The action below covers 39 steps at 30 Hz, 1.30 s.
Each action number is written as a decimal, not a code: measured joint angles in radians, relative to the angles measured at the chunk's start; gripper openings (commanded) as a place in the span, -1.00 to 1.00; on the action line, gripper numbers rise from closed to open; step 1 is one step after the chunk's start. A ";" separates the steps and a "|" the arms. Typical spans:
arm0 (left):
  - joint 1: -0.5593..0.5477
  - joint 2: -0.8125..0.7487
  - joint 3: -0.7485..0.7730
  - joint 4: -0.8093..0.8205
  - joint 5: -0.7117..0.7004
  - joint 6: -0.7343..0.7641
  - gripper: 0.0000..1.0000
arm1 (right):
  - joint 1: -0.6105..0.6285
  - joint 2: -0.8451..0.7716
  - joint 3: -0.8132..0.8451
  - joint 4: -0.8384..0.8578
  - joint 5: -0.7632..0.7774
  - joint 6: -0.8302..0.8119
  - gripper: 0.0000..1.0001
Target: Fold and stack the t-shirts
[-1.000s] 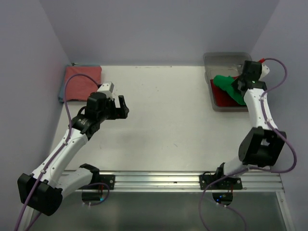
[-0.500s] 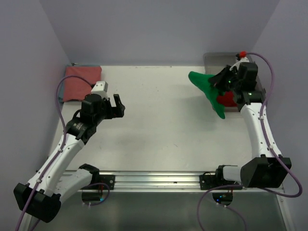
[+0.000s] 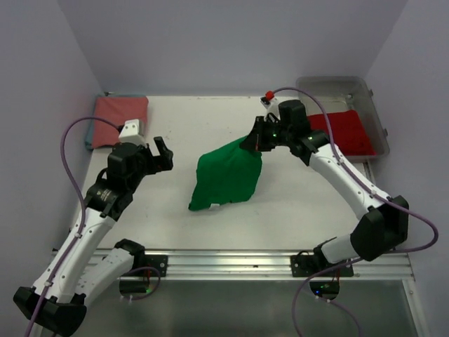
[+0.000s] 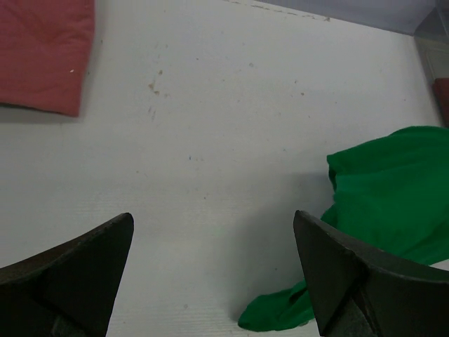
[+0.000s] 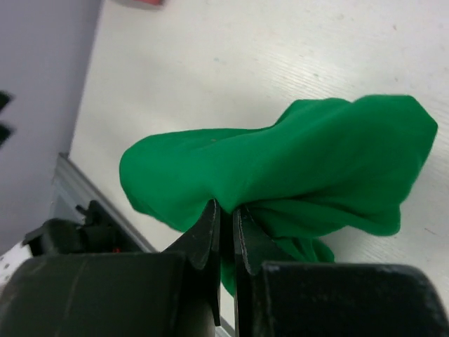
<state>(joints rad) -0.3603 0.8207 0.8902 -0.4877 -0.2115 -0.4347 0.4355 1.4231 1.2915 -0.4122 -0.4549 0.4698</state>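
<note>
At the centre of the overhead frame, the right gripper [image 3: 258, 140] is clenching a fold of the green t-shirt [image 3: 226, 175]; the shirt, over the bin [image 3: 377, 119] at upper right a second ago, is now trailing onto the table [image 3: 295, 203], so spreading is likely coming next; the left gripper [image 3: 163, 153] is waiting, jaws wide; collar and sleeves are hiding in bunched cloth.

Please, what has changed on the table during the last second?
The right gripper, shut on the green shirt throughout, carried it out of the bin leftward to mid-table, where its lower end now rests. The left gripper drew back slightly, open as before. The pink shirt and the red shirt in the bin stayed put.
</note>
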 measured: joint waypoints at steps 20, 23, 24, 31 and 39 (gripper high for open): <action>0.000 0.190 -0.119 -0.022 0.173 -0.127 1.00 | 0.141 0.498 0.083 -0.178 0.972 0.305 -1.00; -0.003 0.227 -0.168 -0.013 0.201 -0.153 1.00 | 0.141 0.486 0.074 -0.179 0.989 0.305 -1.00; -0.003 0.239 -0.185 -0.003 0.215 -0.160 1.00 | 0.141 0.480 0.069 -0.177 0.988 0.304 -1.00; -0.029 0.314 -0.285 0.145 0.337 -0.232 1.00 | 0.156 0.450 0.028 -0.147 0.976 0.296 -1.00; -0.054 0.388 -0.315 0.291 0.386 -0.346 1.00 | 0.179 0.450 -0.003 -0.122 0.960 0.296 -1.00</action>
<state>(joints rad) -0.4145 1.2083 0.5755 -0.1970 0.1749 -0.7807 0.6147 1.8729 1.2884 -0.5339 0.5049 0.7654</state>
